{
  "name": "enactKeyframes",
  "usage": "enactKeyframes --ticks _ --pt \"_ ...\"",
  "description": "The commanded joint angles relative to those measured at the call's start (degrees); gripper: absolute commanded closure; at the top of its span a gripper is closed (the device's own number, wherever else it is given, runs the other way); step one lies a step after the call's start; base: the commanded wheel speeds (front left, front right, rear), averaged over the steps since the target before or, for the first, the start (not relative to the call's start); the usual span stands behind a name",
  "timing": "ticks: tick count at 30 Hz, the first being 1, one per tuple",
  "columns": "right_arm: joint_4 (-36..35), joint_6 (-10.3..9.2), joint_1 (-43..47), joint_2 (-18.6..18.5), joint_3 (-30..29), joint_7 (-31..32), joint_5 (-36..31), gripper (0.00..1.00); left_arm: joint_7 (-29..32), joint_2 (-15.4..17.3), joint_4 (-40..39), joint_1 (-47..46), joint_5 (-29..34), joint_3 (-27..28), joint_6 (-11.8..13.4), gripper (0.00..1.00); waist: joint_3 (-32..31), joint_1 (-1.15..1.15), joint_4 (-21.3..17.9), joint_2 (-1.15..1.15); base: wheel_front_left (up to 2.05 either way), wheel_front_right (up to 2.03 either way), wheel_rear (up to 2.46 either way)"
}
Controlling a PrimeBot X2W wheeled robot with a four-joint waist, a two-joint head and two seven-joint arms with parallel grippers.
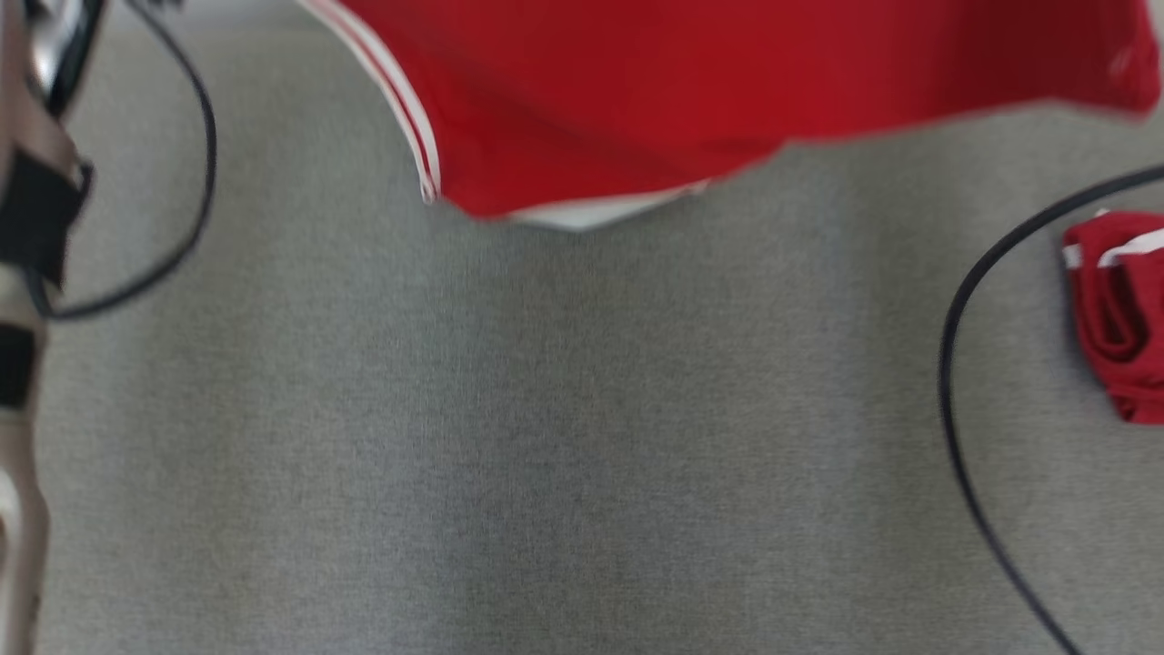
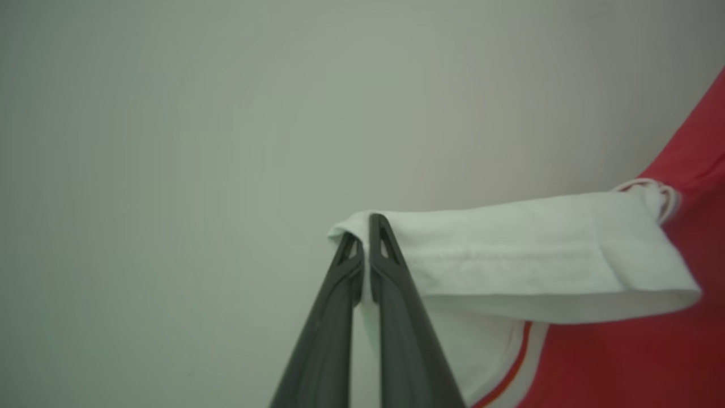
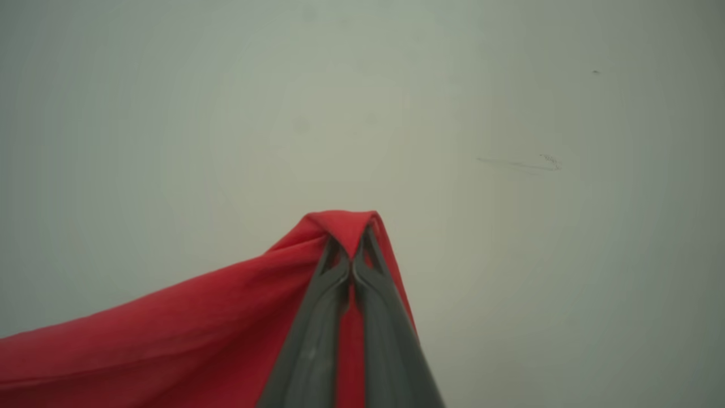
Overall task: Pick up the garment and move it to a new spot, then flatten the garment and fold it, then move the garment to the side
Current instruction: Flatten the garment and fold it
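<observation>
The red jersey garment with white trim (image 1: 691, 82) spans the top of the head view, hanging above the grey cloth-covered table (image 1: 546, 437). It looks light, soft and limp, likely to sag between holds, so its edges and corners are the sensible places to grip. The left gripper (image 2: 364, 229), low centre in its wrist view, has its jaws pinched tight on the garment's white hem. The right gripper (image 3: 351, 238) is clamped on a red fold.

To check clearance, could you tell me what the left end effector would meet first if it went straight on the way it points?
Beyond the garment edge it pinches, the left end effector faces a plain pale surface; that would likely come first, though its distance is unclear.
</observation>
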Motion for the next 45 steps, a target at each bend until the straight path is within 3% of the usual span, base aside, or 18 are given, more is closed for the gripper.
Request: enactKeyframes --ticks 1,5,11,17,21,26,32,37,45 --pt "1.9 0.02 -3.5 -0.4 -0.3 0.0 -1.9 1.00 -0.3 -0.4 1.6 -4.9 1.7 -0.6 1.1 1.00 12.5 -0.02 2.4 -0.01 0.00 0.00 0.00" --pt "4.0 0.01 -9.8 -0.1 -4.1 0.0 -5.8 1.00 -0.5 -0.9 4.5 -13.8 4.8 -2.1 3.4 1.00 15.1 -0.02 3.2 -0.01 0.00 0.00 0.00" --pt "2.2 0.01 -12.7 1.5 -12.1 0.0 -11.8 1.00 -0.5 1.3 0.9 -22.3 6.8 -2.0 7.3 1.00 16.1 -0.02 2.6 -0.01 0.00 0.00 0.00" --pt "-2.1 0.01 -8.8 2.2 -17.8 0.0 -16.2 1.00 -0.5 2.5 -5.5 -22.6 5.8 -3.6 6.2 1.00 18.0 -0.02 2.8 -0.01 0.00 0.00 0.00" --pt "-1.7 0.01 -4.6 1.6 -18.3 0.0 -16.2 1.00 -0.4 2.1 -8.9 -17.0 2.7 -3.1 6.0 1.00 19.7 -0.02 3.2 -0.01 0.00 0.00 0.00" --pt "-1.5 0.01 3.8 0.2 -16.0 0.0 -10.4 1.00 -0.4 0.8 -14.0 -5.2 -0.6 -2.7 5.6 1.00 19.7 -0.02 3.3 -0.01 0.00 0.00 0.00" --pt "-4.2 0.01 18.4 -3.4 -6.9 0.0 -0.4 1.00 -0.5 -1.8 -21.2 15.0 -4.0 1.4 6.3 1.00 15.0 -0.02 3.4 -0.01 0.00 0.00 0.00" --pt "-4.7 0.01 28.0 -6.1 -0.1 0.0 7.0 1.00 -0.5 -3.8 -21.9 28.4 -3.9 3.6 4.6 1.00 9.7 -0.02 3.5 -0.01 0.00 0.00 0.00" --pt "-2.5 0.01 41.3 -5.3 7.7 0.0 15.1 1.00 -0.5 -8.3 -20.9 46.7 -5.1 12.0 3.8 1.00 -0.8 -0.02 3.1 -0.01 0.00 0.00 0.00"
